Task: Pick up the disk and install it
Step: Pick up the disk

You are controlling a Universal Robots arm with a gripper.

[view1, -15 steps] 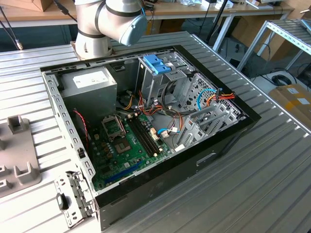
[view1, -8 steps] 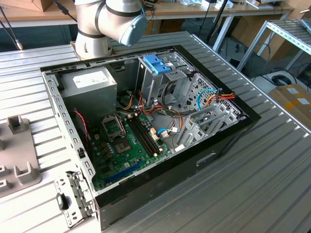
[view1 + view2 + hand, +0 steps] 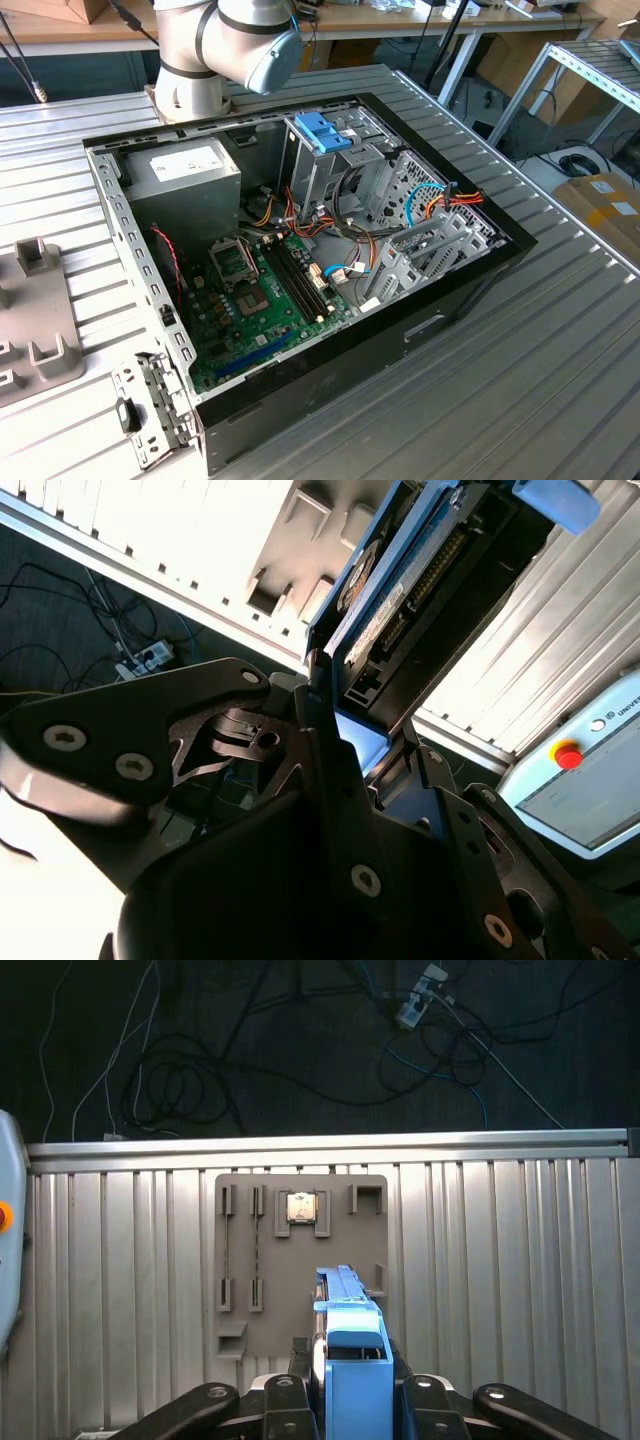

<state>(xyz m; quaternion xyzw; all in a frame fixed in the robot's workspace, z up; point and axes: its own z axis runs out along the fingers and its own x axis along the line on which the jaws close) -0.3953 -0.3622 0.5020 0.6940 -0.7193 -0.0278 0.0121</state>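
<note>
The gripper (image 3: 352,1395) is clenched on the disk (image 3: 350,1340), with the grey fixture plate (image 3: 250,1260) well beyond it. The carry likely calls for a firm squeeze and a square, untilted disk

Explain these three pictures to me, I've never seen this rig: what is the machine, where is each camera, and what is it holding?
The exterior view comes from a camera off the machine. It shows the grey-and-blue robot arm behind an open black computer case on a ribbed metal table. Both wrist views come from cameras riding on the arm. They show its black gripper shut on the blue-framed flat silver disk. In the first wrist view, a grey slotted fixture plate lies beyond it.
</note>
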